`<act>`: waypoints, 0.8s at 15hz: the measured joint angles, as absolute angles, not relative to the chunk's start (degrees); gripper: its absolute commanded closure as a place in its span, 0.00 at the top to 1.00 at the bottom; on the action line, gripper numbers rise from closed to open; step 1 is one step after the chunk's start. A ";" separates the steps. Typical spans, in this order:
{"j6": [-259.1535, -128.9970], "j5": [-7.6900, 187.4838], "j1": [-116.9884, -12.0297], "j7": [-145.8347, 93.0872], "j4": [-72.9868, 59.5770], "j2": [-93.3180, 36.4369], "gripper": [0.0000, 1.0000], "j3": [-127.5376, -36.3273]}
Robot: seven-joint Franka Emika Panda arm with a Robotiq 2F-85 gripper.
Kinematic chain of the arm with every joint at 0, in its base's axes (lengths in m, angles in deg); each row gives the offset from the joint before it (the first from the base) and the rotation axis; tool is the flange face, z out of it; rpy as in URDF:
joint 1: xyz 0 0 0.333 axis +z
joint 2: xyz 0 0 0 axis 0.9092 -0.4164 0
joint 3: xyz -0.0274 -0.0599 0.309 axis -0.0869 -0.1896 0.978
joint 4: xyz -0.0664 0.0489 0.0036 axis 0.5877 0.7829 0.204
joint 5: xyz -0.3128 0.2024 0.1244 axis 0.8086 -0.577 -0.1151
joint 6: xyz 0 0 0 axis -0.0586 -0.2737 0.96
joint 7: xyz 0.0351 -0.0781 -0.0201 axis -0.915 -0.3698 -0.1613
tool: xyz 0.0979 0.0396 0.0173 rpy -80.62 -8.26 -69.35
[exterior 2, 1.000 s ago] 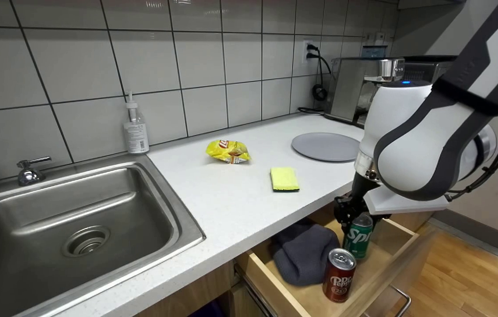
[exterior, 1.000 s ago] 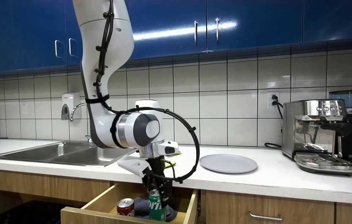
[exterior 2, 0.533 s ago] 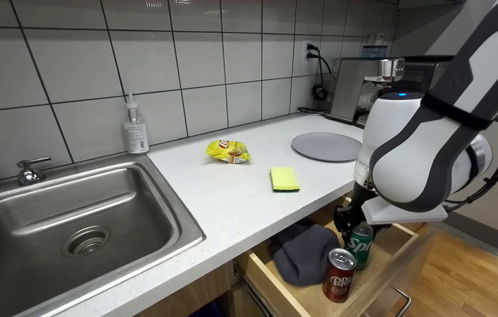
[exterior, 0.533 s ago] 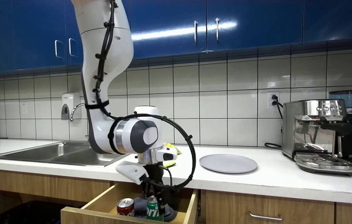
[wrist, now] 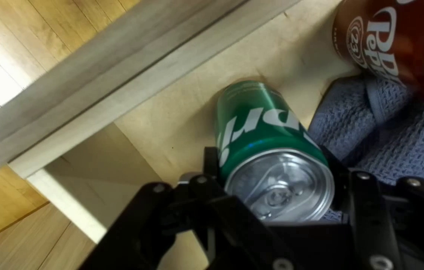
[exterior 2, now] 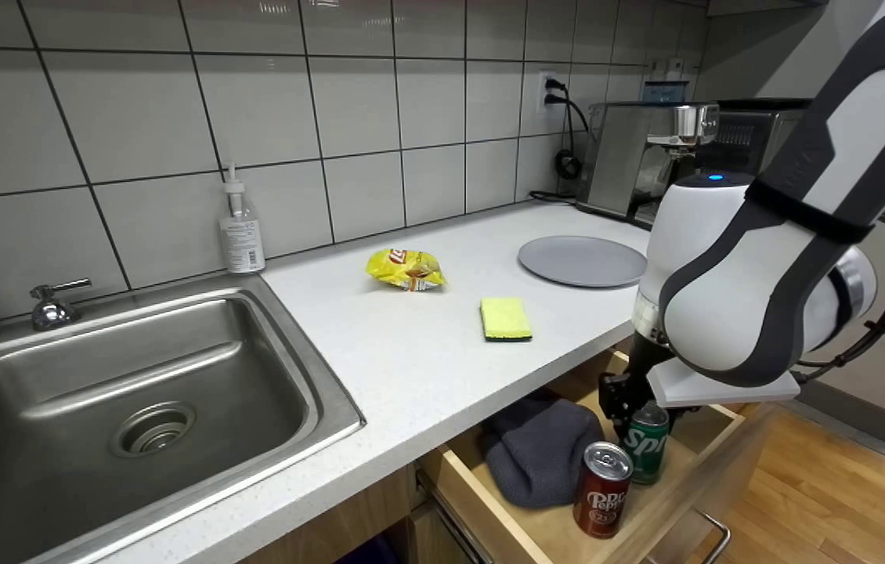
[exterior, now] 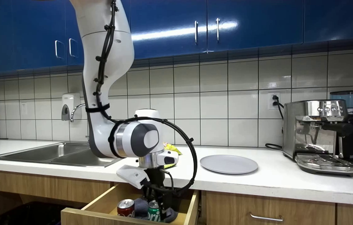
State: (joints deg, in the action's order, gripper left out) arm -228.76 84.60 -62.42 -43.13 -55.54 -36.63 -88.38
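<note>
My gripper [wrist: 272, 163] is shut on a green Sprite can [wrist: 253, 123], with one black finger on each side near its silver top. In both exterior views the gripper [exterior: 157, 206] [exterior 2: 650, 419] reaches down into the open wooden drawer [exterior 2: 693, 493] with the can [exterior: 154, 213] [exterior 2: 646, 450] roughly upright. The can's base is at or close to the drawer floor; I cannot tell if it touches. A dark red Dr Pepper can [exterior 2: 603, 497] stands beside it, also in the wrist view [wrist: 388, 41]. A dark grey-blue cloth [exterior 2: 540, 454] lies bunched behind the cans.
The counter edge [exterior 2: 442, 427] overhangs the drawer's back. On the counter are a yellow-green sponge [exterior 2: 505, 319], a yellow chip bag [exterior 2: 406, 269], a grey plate [exterior: 229, 164] and a coffee machine [exterior: 320, 137]. A steel sink [exterior 2: 153, 376] and soap bottle [exterior 2: 242, 235] stand to one side.
My gripper has moved down into the drawer with the Sprite can in its fingers, so the can sits lower than before. The Dr Pepper can and cloth have not moved.
</note>
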 measured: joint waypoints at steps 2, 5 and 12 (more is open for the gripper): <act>-228.80 84.60 -61.85 -43.13 -55.61 -36.77 0.96 -88.74; -228.86 84.60 -60.47 -43.13 -55.65 -36.58 1.00 -89.75; -223.73 86.63 -56.04 -43.13 -56.98 -32.00 1.00 -93.45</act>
